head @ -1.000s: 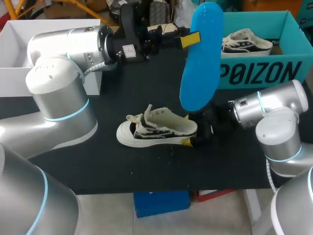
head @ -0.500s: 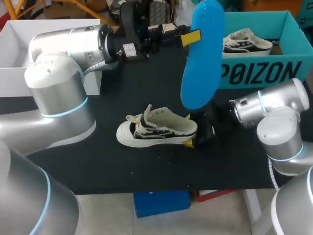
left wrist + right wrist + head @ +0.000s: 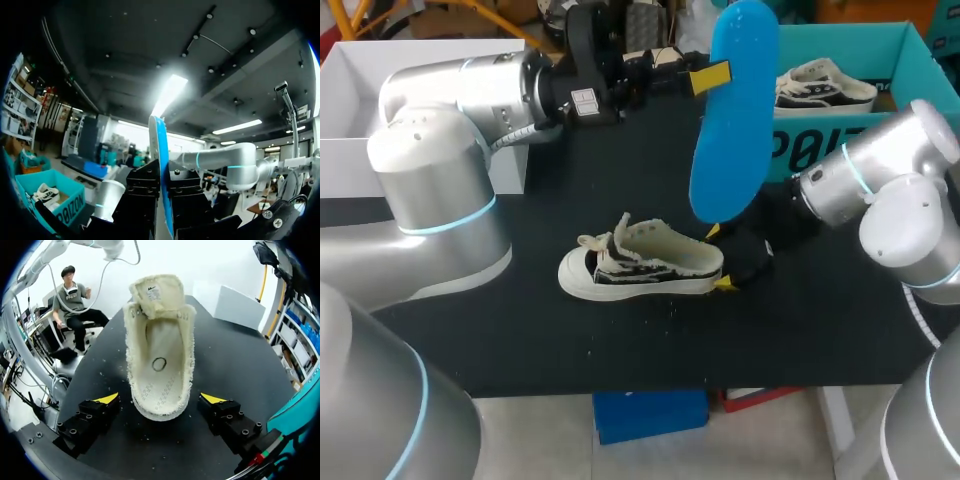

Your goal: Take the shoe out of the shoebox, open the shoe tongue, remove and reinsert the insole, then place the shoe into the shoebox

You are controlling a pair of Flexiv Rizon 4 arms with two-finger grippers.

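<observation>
A white and black shoe [image 3: 640, 262] lies on its sole on the black table [image 3: 570, 190], toe to the left. My right gripper [image 3: 718, 258] stands open just behind its heel. In the right wrist view the shoe [image 3: 159, 350] shows its bare inside, tongue folded forward, the heel between the fingers of the gripper [image 3: 160, 399] with gaps on both sides. My left gripper [image 3: 705, 80] is shut on a blue insole [image 3: 733, 110], held upright above the table. In the left wrist view the insole [image 3: 161, 165] stands edge-on between that gripper's black fingers [image 3: 142, 200].
The teal shoebox [image 3: 820, 35] stands at the back right with a second shoe [image 3: 825, 85] inside; my right arm crosses in front of its wall. A white open box [image 3: 350, 100] sits at the back left. The table's front edge runs close below the shoe.
My right gripper has opened wider and drawn back a little from the shoe's heel, its arm lifting. The left arm and the insole have stayed in place.
</observation>
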